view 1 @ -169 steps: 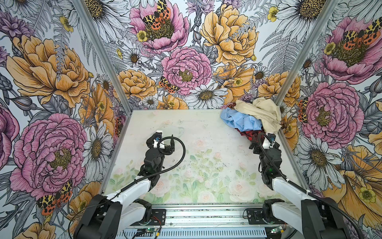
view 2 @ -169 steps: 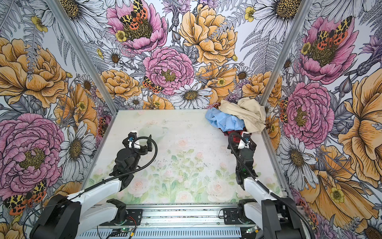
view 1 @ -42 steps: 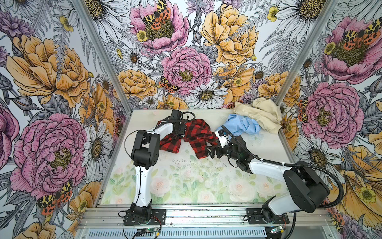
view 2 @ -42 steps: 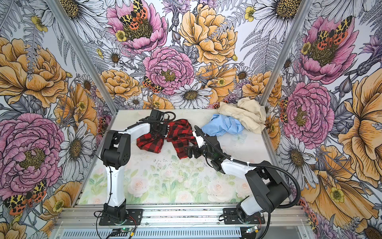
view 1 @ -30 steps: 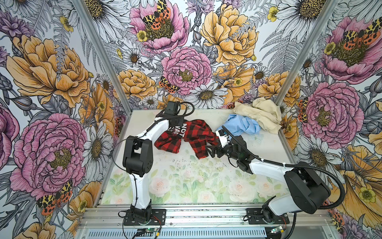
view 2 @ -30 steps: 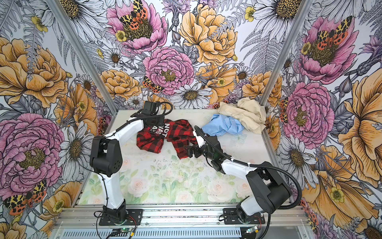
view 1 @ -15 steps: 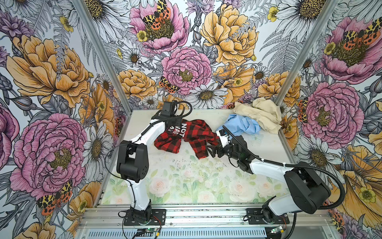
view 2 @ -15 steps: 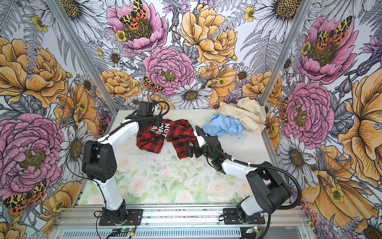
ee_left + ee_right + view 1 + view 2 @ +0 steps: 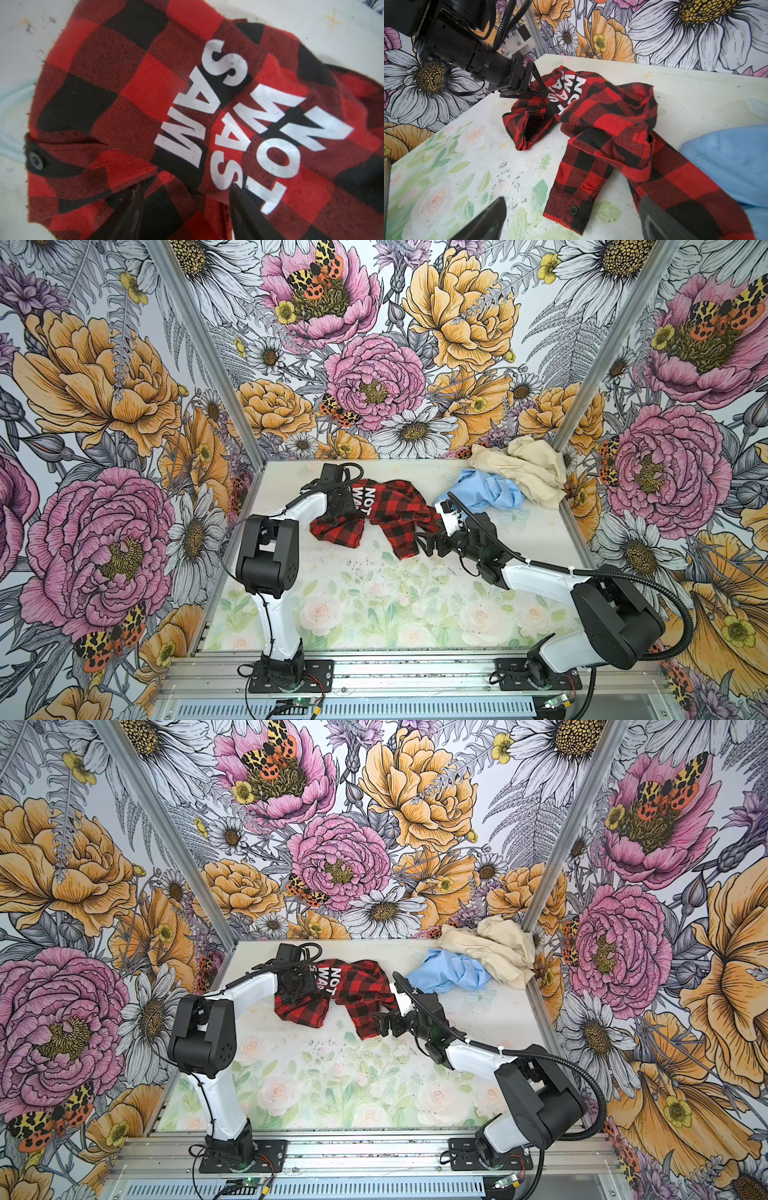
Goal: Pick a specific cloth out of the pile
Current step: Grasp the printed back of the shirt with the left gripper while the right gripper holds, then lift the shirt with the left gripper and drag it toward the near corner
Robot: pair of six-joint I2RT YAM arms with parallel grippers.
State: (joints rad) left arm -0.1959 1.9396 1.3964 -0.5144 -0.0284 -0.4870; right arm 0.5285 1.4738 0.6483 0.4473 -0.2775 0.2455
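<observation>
The red-and-black plaid cloth (image 9: 386,510) (image 9: 353,990) lies crumpled on the table's back middle, apart from the pile. Its print of white letters (image 9: 239,116) faces up at the left end. My left gripper (image 9: 338,510) (image 9: 185,187) hovers at that end, open, with plaid fabric under its spread fingers. My right gripper (image 9: 424,542) (image 9: 572,199) stands open at the cloth's right end, and a buttoned sleeve cuff (image 9: 571,209) lies flat between its fingers. The pile sits in the back right corner: a beige cloth (image 9: 523,472) over a light blue cloth (image 9: 486,491).
Floral walls close the table in on three sides, with metal corner posts (image 9: 208,352) at the back. A metal rail (image 9: 415,672) carrying both arm bases runs along the front. The light blue cloth (image 9: 726,162) lies just beside the plaid cloth's right sleeve.
My left gripper has opened and let go of the plaid cloth, which now rests on the table. The left arm's elbow has swung left and nearer. The right arm has not moved.
</observation>
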